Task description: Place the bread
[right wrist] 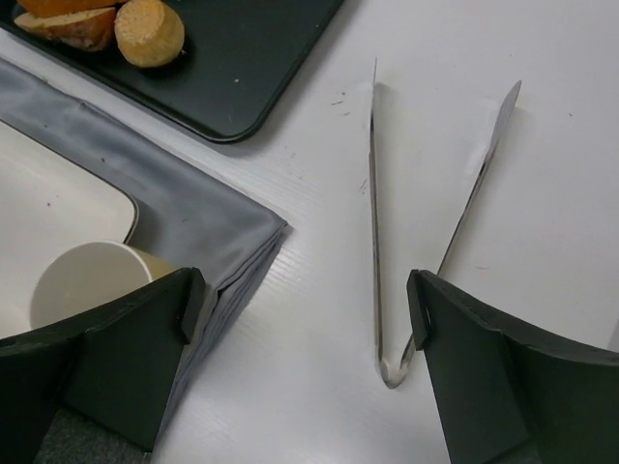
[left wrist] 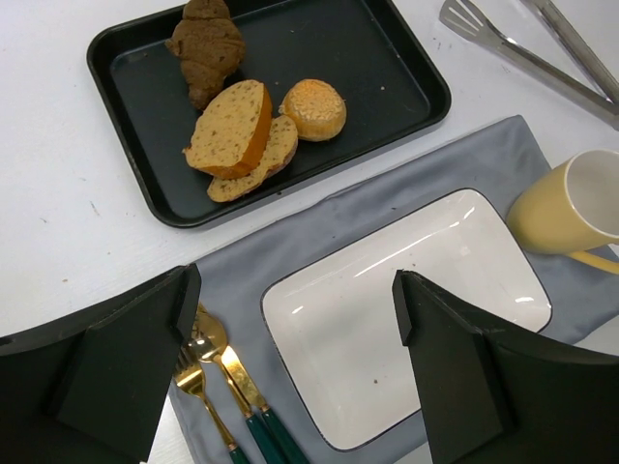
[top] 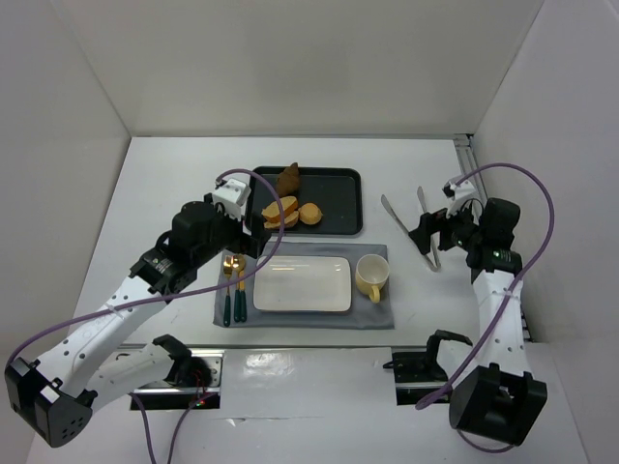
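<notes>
Bread lies on a black tray (top: 338,188) (left wrist: 387,58): a brown croissant (top: 288,178) (left wrist: 205,46), bread slices (top: 280,213) (left wrist: 232,130) and a round bun (top: 309,213) (left wrist: 313,108). An empty white rectangular plate (top: 303,284) (left wrist: 406,309) sits on a grey mat (top: 372,314). Metal tongs (top: 411,227) (right wrist: 377,222) lie on the table right of the tray. My left gripper (top: 240,249) (left wrist: 290,367) is open and empty above the plate's left end. My right gripper (top: 433,230) (right wrist: 300,358) is open and empty above the hinge end of the tongs.
A yellow mug (top: 371,277) (left wrist: 571,208) (right wrist: 82,280) stands on the mat right of the plate. A gold fork and knife with green handles (top: 232,290) (left wrist: 218,387) lie on the mat's left side. White walls enclose the table on three sides.
</notes>
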